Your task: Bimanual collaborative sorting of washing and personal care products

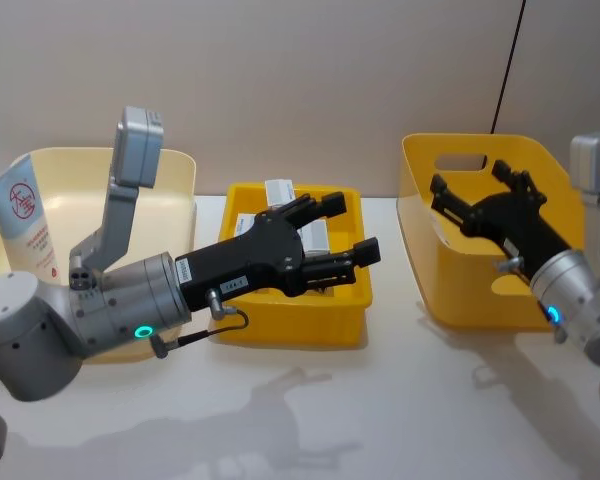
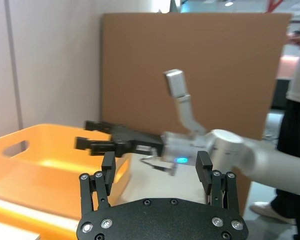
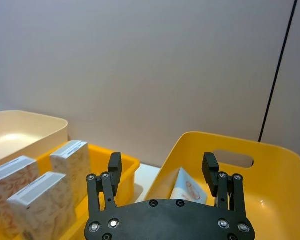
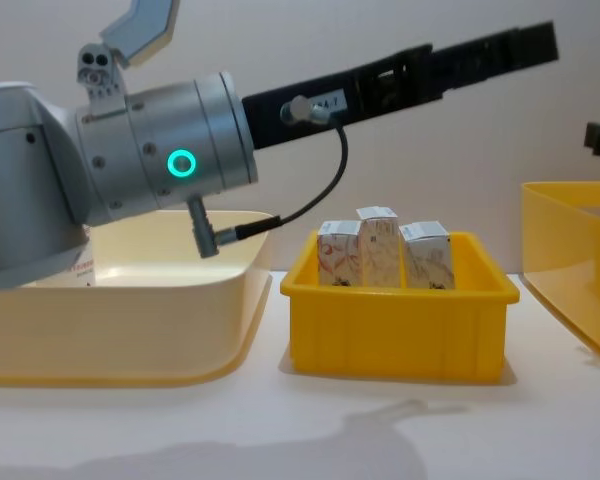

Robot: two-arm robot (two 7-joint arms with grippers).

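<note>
A white surface [image 1: 380,420] holds three containers in a row: a cream bin [image 1: 175,170] on the left, a small yellow tray [image 1: 290,325] in the middle and a large yellow bin [image 1: 480,290] on the right.

The left arm reaches in from the left. Its left claw [image 1: 340,232] hangs over the small yellow tray with its two fingers spread wide and nothing between them. Three cartons [image 4: 378,245], white on top with reddish-brown marbled print, stand upright close together in the tray. Seen from the chest, the left claw sits well above them, touching none.

A blue and white tube [image 1: 25,220] with a red round mark stands in the cream bin, behind the left arm and well apart from its claw.

The right claw [image 1: 475,180] hovers above the large yellow bin, also wide open and holding nothing. From the right wrist, a white tube [image 3: 187,189] with reddish print lies inside that bin against its left wall, beneath the right claw and clear of its fingers [image 3: 210,167].
</note>
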